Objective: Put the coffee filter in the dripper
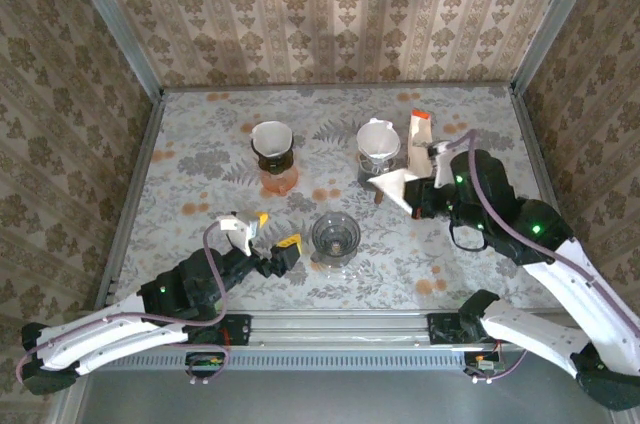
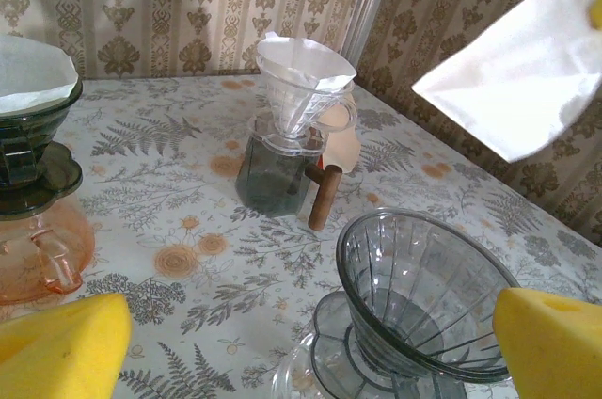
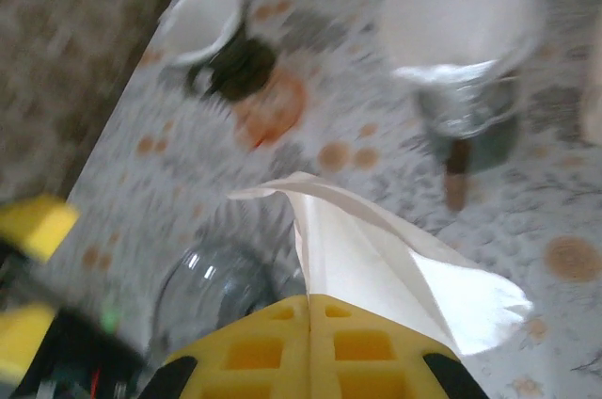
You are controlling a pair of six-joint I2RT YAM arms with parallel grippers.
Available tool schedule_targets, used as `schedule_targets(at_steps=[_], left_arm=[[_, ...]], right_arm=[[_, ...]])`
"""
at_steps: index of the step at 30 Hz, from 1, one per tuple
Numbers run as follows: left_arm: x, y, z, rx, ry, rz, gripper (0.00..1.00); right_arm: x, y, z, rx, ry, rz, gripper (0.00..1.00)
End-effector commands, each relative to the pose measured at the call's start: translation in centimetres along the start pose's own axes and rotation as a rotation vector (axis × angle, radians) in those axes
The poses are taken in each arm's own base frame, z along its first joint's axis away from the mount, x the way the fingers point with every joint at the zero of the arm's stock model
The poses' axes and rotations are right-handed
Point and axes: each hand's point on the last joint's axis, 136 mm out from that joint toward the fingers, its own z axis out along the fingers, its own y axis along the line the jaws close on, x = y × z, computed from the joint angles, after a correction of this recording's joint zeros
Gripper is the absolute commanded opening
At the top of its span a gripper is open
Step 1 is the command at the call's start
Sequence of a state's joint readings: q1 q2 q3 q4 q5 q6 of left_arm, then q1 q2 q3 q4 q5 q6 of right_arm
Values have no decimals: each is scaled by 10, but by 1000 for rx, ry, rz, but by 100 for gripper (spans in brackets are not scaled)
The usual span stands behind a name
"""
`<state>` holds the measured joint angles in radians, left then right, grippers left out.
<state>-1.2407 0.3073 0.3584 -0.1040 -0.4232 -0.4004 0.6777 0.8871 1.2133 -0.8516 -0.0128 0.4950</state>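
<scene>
Right end effector [image 3: 310, 324] clenched on folded paper coffee filter [image 3: 376, 258], held aloft off to far-right of empty glass dripper [image 1: 335, 236], not yet over it. Prob. kept high so paper clears rim before lowering. Left end effector [image 1: 275, 231] released wide, raised above bench [image 1: 200, 144] just beside dripper, likely to steady it.

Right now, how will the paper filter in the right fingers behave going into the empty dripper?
The paper filter probably flexes easily: its free edges curl beyond the right fingers. It looks thin and light, so it may shift or spring up in the empty dripper.
</scene>
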Motion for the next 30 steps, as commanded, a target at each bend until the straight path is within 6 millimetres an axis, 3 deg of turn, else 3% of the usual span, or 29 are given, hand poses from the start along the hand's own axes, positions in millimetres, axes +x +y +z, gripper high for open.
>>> schedule_targets(at_steps=[1, 8, 19, 30], left_arm=[[-5, 0, -2, 5, -21, -18, 100], [-5, 5, -5, -7, -29, -28, 100], [-3, 10, -12, -4, -40, -46, 100], [-1, 10, -13, -2, -32, -50, 100]], right_arm=[[29, 20, -12, -23, 173, -140, 0], [57, 37, 4, 90, 367, -330, 0], [59, 73, 34, 93, 458, -480, 0], [80, 85, 71, 121, 579, -593, 0]])
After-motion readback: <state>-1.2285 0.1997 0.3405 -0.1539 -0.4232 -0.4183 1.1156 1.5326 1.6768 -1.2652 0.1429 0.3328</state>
